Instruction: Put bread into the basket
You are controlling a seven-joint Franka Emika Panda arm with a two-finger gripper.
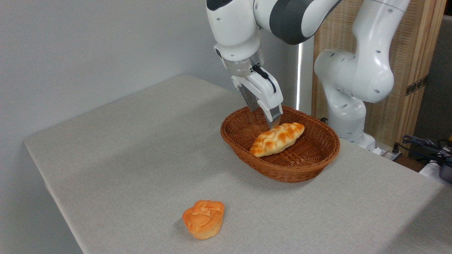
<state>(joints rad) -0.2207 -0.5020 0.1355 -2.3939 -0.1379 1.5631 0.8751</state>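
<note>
The bread [277,138], a long braided loaf with toasted ridges, lies inside the brown wicker basket [300,173] at the right of the table, tilted with one pointed end toward the front left. My gripper [264,117] hangs just above the basket's back rim, behind the loaf. It is open, with its fingers apart and nothing between them. One fingertip [273,122] sits close to the loaf's upper edge; I cannot tell whether it touches.
A short round orange bun [204,218] stands on the grey tablecloth near the front edge. The arm's white base [348,116] rises behind the basket on the right. Cables [423,144] lie at the far right.
</note>
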